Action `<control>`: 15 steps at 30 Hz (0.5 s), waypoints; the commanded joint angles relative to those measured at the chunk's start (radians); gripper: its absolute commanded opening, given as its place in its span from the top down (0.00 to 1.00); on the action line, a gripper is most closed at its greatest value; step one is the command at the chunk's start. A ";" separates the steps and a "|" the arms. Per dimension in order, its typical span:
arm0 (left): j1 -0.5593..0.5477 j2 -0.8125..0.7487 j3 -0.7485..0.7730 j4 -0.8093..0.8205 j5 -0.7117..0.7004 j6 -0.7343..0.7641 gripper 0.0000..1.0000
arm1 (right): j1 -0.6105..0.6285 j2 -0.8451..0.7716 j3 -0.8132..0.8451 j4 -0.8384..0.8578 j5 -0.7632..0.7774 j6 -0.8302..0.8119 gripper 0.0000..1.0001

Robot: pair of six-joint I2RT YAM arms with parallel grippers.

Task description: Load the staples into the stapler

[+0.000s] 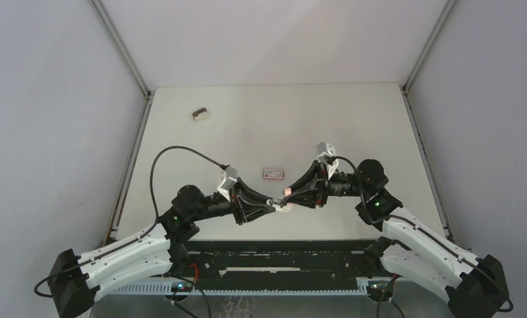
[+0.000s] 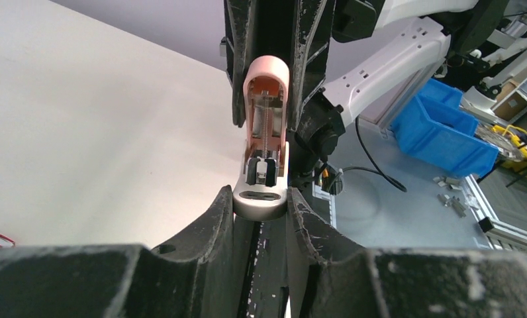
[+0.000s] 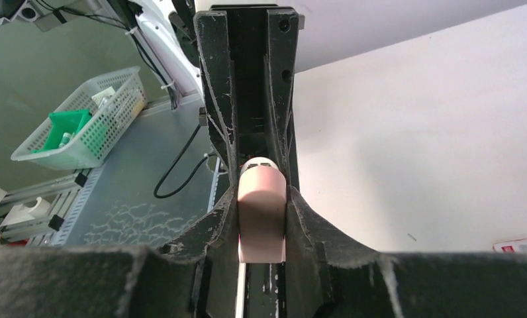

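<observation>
The small pink-and-white stapler [image 1: 284, 199] is held above the table between both grippers, hinged open. My left gripper [image 1: 277, 208] is shut on its white base end [image 2: 261, 202]. My right gripper [image 1: 287, 193] is shut on the pink top arm [image 3: 261, 205]. In the left wrist view the pink arm [image 2: 266, 99] stands up, its spring channel showing. The white staple box with a red label [image 1: 272, 173] lies on the table just behind the grippers; its corner shows in the right wrist view [image 3: 519, 247]. A small flat greyish tray [image 1: 200, 114] lies far back left; I cannot make out staples in it.
The table's left rail [image 1: 125, 179] and right rail [image 1: 425, 159] bound the white surface. Beyond the table edge are blue bins [image 2: 446, 132] and a white basket [image 3: 82, 126]. A black cable [image 1: 181, 151] arcs over the left arm.
</observation>
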 commanded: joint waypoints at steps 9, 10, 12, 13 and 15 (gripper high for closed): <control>0.018 -0.042 -0.015 -0.142 -0.161 0.089 0.95 | -0.054 -0.132 0.036 0.095 0.115 0.056 1.00; 0.018 -0.038 -0.016 -0.155 -0.166 0.093 0.91 | -0.054 -0.138 0.036 0.089 0.130 0.049 1.00; 0.017 -0.029 -0.023 -0.180 -0.183 0.106 0.86 | -0.055 -0.154 0.036 0.074 0.158 0.024 1.00; 0.018 -0.026 -0.028 -0.195 -0.196 0.112 0.83 | -0.055 -0.161 0.036 0.063 0.175 0.007 1.00; 0.019 -0.021 -0.039 -0.221 -0.223 0.120 0.73 | -0.056 -0.171 0.036 0.033 0.210 -0.025 1.00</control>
